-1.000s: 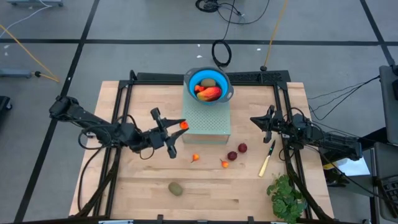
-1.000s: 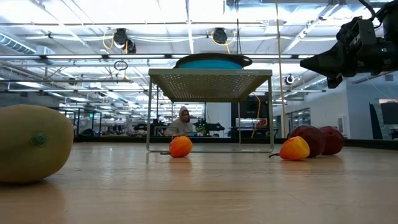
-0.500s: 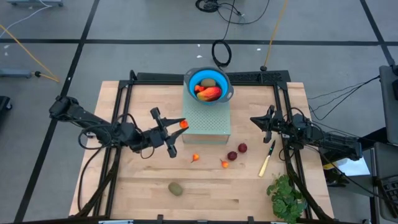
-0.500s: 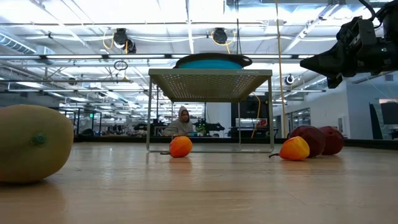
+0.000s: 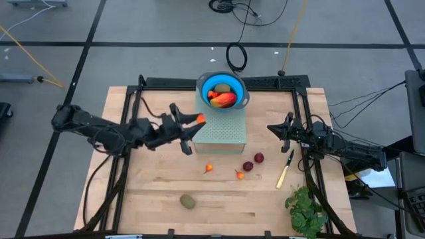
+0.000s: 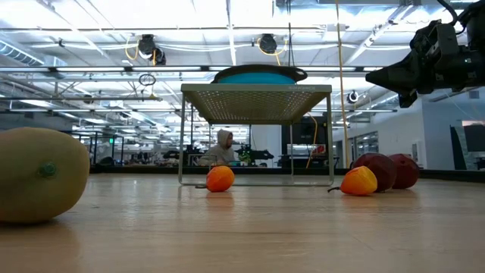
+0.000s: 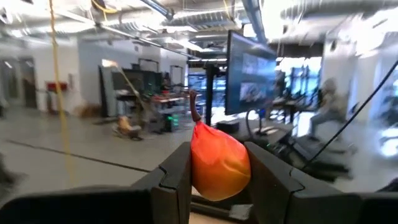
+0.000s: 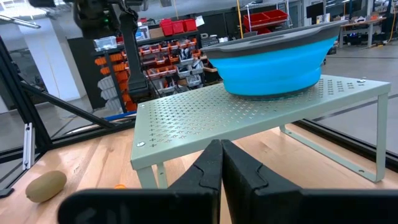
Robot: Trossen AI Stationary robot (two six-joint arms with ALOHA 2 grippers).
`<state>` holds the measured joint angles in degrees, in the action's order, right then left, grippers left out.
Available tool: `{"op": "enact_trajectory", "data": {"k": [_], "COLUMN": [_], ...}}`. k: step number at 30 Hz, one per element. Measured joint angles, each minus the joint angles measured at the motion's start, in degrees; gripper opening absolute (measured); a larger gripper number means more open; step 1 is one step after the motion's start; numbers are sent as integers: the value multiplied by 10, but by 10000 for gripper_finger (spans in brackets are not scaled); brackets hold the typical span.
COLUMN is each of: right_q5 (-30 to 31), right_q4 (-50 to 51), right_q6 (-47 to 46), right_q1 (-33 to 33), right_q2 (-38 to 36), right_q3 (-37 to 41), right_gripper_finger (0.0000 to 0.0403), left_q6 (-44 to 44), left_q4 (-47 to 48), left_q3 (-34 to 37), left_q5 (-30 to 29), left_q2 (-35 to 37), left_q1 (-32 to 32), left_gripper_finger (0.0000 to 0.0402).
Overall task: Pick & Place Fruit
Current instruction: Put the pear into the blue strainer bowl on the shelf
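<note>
left gripper (image 5: 193, 124) is clamped on a small orange-red fruit (image 7: 219, 163) beside the perforated rack's (image 5: 222, 129) left edge; right gripper (image 5: 273, 130), fingers together, waits near the table's (image 5: 159, 199) right edge.

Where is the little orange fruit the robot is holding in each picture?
High view: the small orange fruit sits in the left tool, by the rack's left edge.
Low view: not in it.
Left wrist view: the fruit fills the middle, between the fingers.
Right wrist view: not visible.
Shared landmark: the blue bowl on the green rack.
</note>
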<state>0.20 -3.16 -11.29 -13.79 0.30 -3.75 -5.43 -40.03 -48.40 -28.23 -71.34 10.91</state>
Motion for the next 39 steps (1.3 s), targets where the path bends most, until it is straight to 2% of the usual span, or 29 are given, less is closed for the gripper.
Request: {"op": "enact_trajectory", "data": {"k": [5, 9, 14, 25, 30, 35, 39], "right_q5": [0, 0, 0, 0, 0, 0, 0], "right_q4": [0, 0, 0, 0, 0, 0, 0], "right_q6": [0, 0, 0, 0, 0, 0, 0], "right_q1": [0, 0, 0, 0, 0, 0, 0], "right_q2": [0, 0, 0, 0, 0, 0, 0], "right_q3": [0, 0, 0, 0, 0, 0, 0], "right_gripper_finger": [0, 0, 0, 0, 0, 0, 0], "left_q6": [77, 105, 107, 108, 123, 153, 164], "left_q4": [-5, -6, -36, -108, -107, -64, 68], "left_q3": [0, 0, 0, 0, 0, -7, -64], "left_q5": [41, 63, 101, 107, 157, 190, 209], "left_q2": [0, 0, 0, 0, 0, 0, 0], "left_q1": [-42, -74, -111, -173, -201, -226, -239], "left_gripper_finger": [120, 120, 120, 120, 120, 120, 120]}}
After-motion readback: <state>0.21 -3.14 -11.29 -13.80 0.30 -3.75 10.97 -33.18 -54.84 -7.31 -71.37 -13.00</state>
